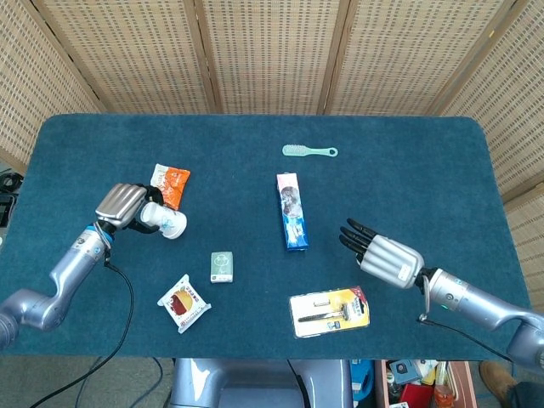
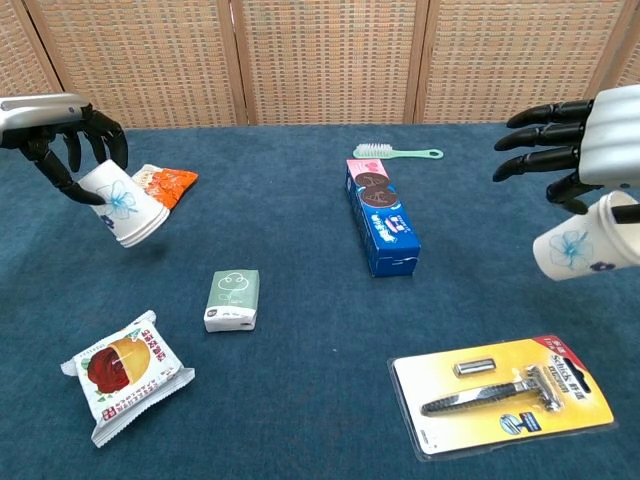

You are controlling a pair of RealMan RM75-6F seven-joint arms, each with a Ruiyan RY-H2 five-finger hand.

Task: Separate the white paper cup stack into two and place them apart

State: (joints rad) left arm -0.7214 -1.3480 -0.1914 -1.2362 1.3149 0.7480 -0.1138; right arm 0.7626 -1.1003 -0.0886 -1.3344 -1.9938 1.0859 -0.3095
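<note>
One white paper cup point(image 1: 164, 221) point(image 2: 125, 205) with a blue flower print is held by my left hand point(image 1: 123, 204) point(image 2: 60, 130) over the left side of the table, tilted with its mouth down and to the right. The other white cup point(image 2: 580, 245) is gripped by my right hand point(image 1: 382, 255) point(image 2: 590, 140) low over the right side, its mouth toward the right. In the head view that hand hides this cup. The two cups are far apart.
Lying on the blue table point(image 1: 255, 127) are a green brush point(image 1: 310, 151), a blue box point(image 1: 291, 211), an orange packet point(image 1: 170, 185) beside the left cup, a small green packet point(image 1: 222, 265), a snack packet point(image 1: 184, 302) and a yellow razor pack point(image 1: 330, 311) near the right hand.
</note>
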